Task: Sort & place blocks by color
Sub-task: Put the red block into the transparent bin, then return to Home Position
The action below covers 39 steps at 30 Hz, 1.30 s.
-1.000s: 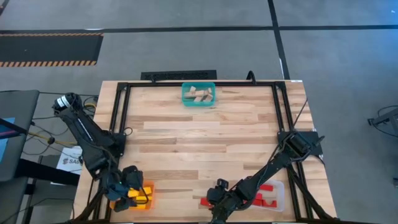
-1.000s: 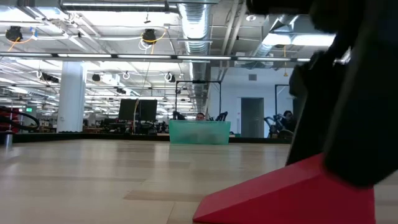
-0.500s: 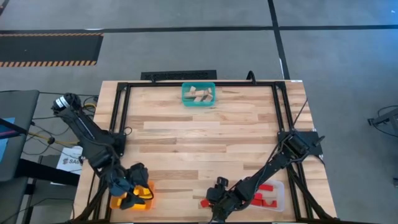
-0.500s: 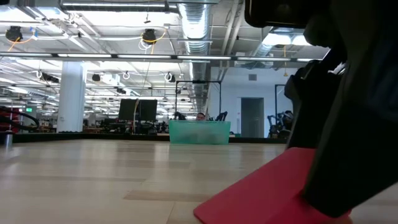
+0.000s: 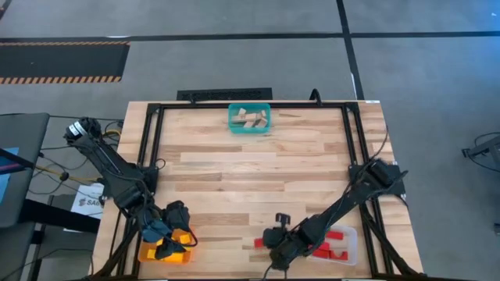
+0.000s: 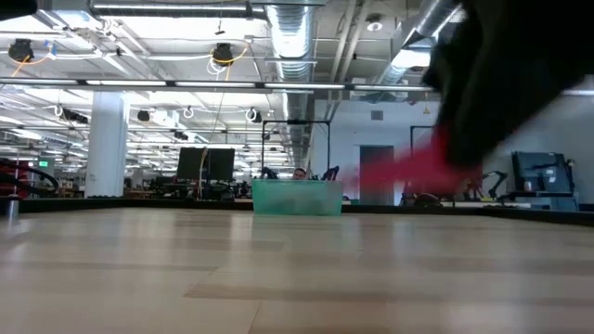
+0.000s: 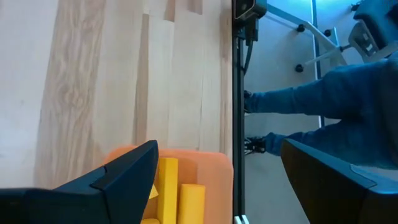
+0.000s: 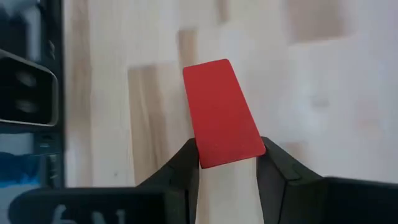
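Observation:
My right gripper (image 5: 267, 242) (image 8: 227, 158) is near the table's near edge, shut on a flat red wedge block (image 8: 221, 112) (image 5: 257, 243). In the low view the red block (image 6: 408, 172) is blurred, off the table under the dark gripper (image 6: 492, 83). My left gripper (image 5: 164, 240) (image 7: 219, 146) hangs open over the orange bin (image 7: 214, 168) (image 5: 148, 254), where yellow blocks (image 7: 177, 190) lie. More red blocks (image 5: 334, 236) lie in the clear bin (image 5: 351, 248). Tan blocks (image 5: 248, 117) lie in the teal bin (image 5: 249, 127) (image 6: 297, 198) at the far edge. My right gripper pinches the red block between its two fingers (image 8: 186, 165), at the end nearest the wrist (image 8: 230, 149). The rest of the block sticks out ahead of the fingertips. The block is lifted clear of the table.
A black frame (image 5: 152, 148) runs along the table's left, right and far sides. Bare wood (image 5: 250, 179) lies between the teal bin and the near bins. A person's blue trouser legs show beyond the table's edge in the left wrist view.
My right gripper has risen with the red block. The block first tipped up at its held end, its thin end still on the table, then came clear off the wood. The gripper stayed shut on it.

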Motion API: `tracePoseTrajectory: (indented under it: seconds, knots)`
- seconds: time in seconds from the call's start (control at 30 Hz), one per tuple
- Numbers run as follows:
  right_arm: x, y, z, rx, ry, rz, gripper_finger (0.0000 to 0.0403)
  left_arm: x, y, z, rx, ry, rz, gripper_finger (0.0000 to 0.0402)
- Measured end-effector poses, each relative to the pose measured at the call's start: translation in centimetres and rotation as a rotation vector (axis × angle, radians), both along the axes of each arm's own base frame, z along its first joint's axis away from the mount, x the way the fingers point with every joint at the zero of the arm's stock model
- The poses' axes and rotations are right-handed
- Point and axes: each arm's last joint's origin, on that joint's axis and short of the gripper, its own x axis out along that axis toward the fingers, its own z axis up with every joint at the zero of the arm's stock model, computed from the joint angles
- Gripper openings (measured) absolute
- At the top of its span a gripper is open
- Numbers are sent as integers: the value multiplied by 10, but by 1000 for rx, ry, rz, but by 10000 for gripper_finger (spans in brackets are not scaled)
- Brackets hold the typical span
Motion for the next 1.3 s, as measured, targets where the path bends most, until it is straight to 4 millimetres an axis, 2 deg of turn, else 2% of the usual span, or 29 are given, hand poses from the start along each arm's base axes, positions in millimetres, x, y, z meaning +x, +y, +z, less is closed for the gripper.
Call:
tracePoseTrajectory:
  seconds: [0.13, 0.23, 0.3, 0.37, 0.47, 0.6, 0.73, 0.9, 1.13, 1.23, 1.3]
  knots:
    - [-24, -16, 48, 2, 49, -39, 115, 1, 1, 0, 20, -18, 21, 325]
    - [-58, -20, 77, 17, 144, -92, 116, 3, 1, 2, 30, -60, 43, 325]
    - [-84, -18, 89, 22, 230, -113, 124, 8, 2, 4, 35, -104, 53, 325]
    - [-109, -13, 94, 35, 313, -142, 131, 13, 5, 6, 40, -150, 64, 325]
    - [-142, -4, 91, 48, 385, -186, 132, 23, 12, 9, 66, -204, 65, 325]
    - [-169, 2, 77, 36, 435, -254, 128, 39, 29, 11, 116, -259, 83, 325]
    - [-175, -1, 64, 20, 473, -290, 142, 54, 46, 14, 118, -294, 82, 325]
    - [-171, -6, 65, 16, 491, -261, 196, 65, 68, 12, 118, -268, 83, 325]
    - [-169, -24, 90, 94, 478, -209, 265, 64, 88, 16, 151, -265, 87, 325]
    - [-167, -41, 108, 110, 378, -226, 274, 54, 100, 24, 189, -268, 121, 325]
    - [-166, -56, 123, 101, 244, -257, 275, 44, 110, 33, 214, -297, 170, 325]
